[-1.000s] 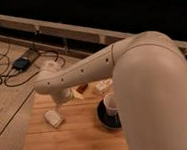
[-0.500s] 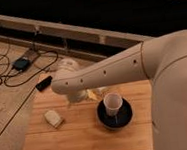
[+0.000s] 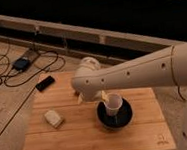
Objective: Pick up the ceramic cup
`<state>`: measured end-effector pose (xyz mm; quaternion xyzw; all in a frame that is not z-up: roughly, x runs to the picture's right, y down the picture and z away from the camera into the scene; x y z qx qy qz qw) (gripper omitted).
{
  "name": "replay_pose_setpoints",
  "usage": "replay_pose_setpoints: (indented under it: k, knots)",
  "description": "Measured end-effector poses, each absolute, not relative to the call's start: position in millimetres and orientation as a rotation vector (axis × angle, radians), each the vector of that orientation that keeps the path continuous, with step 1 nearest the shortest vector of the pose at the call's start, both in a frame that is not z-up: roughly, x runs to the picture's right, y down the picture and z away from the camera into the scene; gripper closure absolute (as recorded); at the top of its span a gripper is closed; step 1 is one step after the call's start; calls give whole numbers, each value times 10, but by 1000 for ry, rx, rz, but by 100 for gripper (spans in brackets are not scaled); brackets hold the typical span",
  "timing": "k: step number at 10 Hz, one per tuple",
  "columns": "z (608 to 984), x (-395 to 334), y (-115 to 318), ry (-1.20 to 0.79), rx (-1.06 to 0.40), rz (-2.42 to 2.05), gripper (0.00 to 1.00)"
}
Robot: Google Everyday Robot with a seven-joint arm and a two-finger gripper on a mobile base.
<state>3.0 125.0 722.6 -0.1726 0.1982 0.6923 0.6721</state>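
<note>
The ceramic cup (image 3: 113, 105) is whitish-grey and handleless. It stands upright inside the black round dish (image 3: 115, 118) at the middle right of the wooden table (image 3: 73, 137). My white arm reaches in from the right, and its rounded end hangs over the table just left of and behind the cup. My gripper (image 3: 92, 98) is under that end, close to the cup's left side and mostly hidden by the arm. Only beige bits show below the arm. The small beige block (image 3: 54, 118) lies at the table's left.
A small flat black object (image 3: 45, 83) sits at the table's back left corner. Cables and a dark power box (image 3: 23, 62) lie on the floor at the left. A long low rail (image 3: 57, 33) runs behind the table.
The arm has swung off the cup and dish, so both now show. Its rounded end has since shifted slightly right, toward the cup. Cup, dish and block have not moved.
</note>
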Motion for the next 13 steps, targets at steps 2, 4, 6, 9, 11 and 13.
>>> replay_pose_setpoints:
  k: [2,4,6,9,11,13]
  knots:
    - [7276,139,1321,447,-402,1584,20]
    - [7366,172,1421,441,-414,1585,20]
    - [7470,217,1520,437,-418,1586,20]
    - [7590,293,1616,448,-409,1578,22]
    - [7645,294,1644,451,-408,1569,38]
    - [7682,288,1658,451,-409,1562,60]
